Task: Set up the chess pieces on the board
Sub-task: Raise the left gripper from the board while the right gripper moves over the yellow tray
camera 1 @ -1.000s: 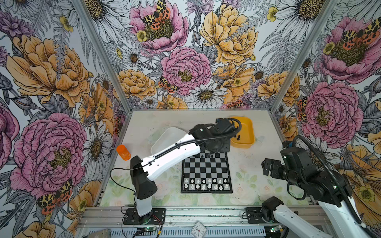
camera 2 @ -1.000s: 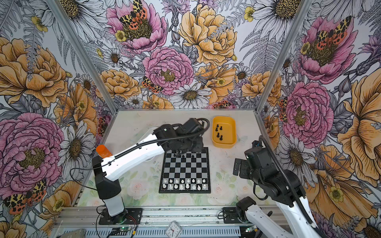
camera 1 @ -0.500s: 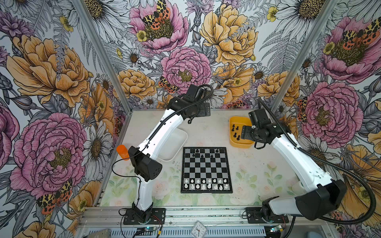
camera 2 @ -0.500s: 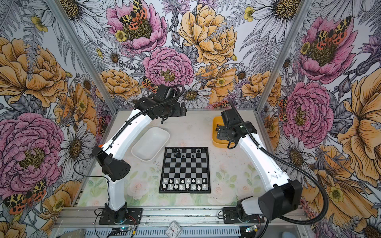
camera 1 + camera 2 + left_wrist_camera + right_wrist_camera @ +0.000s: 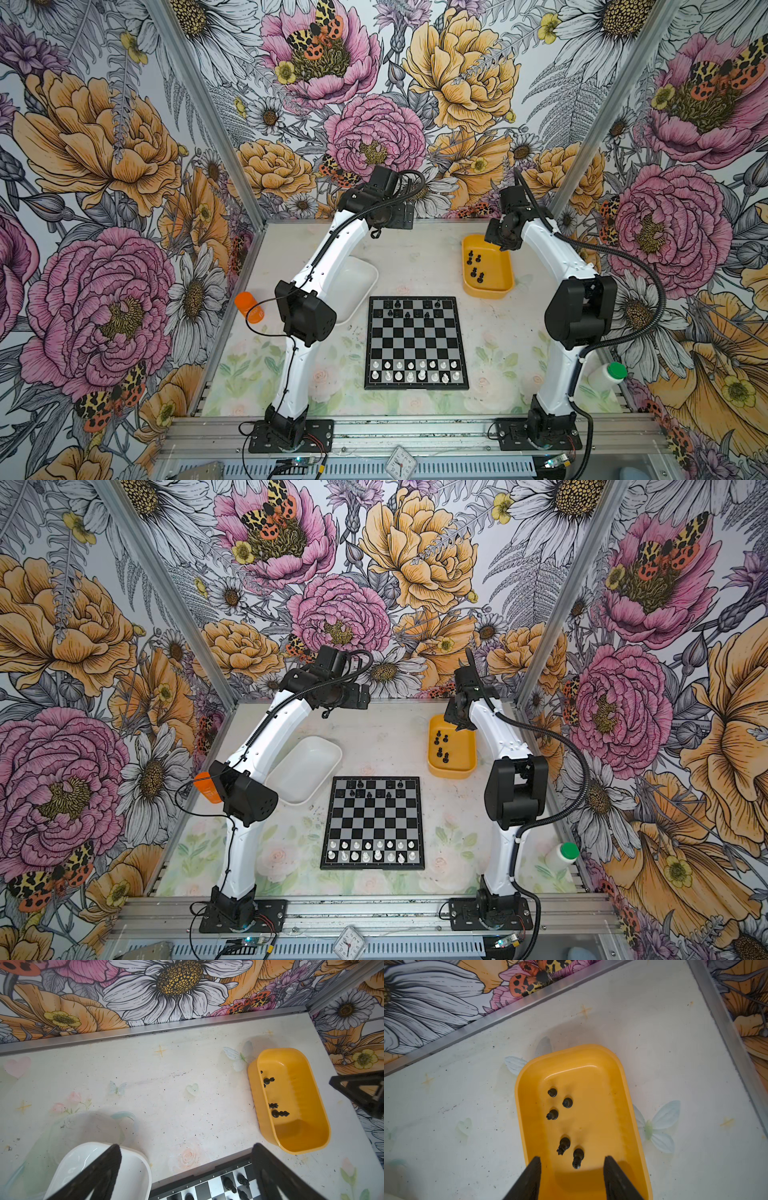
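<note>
Left claw hangs high by the back wall in both top views, its gap not readable from there. Its arm climbs from the near rail, bends at the elbow beside the white tub, then stretches far and upward. Right claw points down over the far end of the yellow tub, which holds five black pieces, and its arm is likewise bent at a raised elbow. Between the arms lies the board, with white pieces filling its two near rows and a few black chessmen on its two far rows. From the left wrist, the left claw's fingers stand wide apart with nothing between them, above the white tub's rim and the board's far edge. The yellow tub lies further off. From the right wrist, the right claw's fingers stand moderately apart above the near end of the yellow tub, gripping nothing. Three small pieces and two taller ones stand on the tub floor.
</note>
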`<state>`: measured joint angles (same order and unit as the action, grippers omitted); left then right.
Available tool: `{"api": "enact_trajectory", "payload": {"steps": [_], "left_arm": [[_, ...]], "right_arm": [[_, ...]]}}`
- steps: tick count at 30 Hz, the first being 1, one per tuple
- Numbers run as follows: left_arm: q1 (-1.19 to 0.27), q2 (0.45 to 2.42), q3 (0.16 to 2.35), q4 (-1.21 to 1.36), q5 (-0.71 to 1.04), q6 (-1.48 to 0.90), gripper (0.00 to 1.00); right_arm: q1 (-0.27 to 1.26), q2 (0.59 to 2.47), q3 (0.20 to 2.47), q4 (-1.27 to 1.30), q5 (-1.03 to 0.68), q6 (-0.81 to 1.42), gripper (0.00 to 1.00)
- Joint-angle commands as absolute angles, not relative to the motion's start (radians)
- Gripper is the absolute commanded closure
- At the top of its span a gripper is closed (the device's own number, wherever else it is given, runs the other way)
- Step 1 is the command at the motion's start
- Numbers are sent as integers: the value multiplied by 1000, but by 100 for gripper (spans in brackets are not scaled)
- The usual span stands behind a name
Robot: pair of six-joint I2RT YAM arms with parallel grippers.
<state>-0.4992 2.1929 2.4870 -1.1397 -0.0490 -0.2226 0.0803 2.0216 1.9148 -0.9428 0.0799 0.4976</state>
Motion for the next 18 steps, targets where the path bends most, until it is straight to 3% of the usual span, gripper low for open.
{"api": "enact_trajectory", "payload": {"steps": [1, 7, 18], "left_arm": [[-505, 2214, 2487, -1088, -50, -168, 1], [-498, 2246, 2535, -1068, -74, -168, 1], [-462, 2282, 2556, -1069, -41, -198, 1]], "right_arm": [[86, 2093, 2001, -943, 41, 462, 49], [84, 2227, 2116, -956, 36, 430, 56], [78, 2245, 2075, -982, 23, 430, 57]]}}
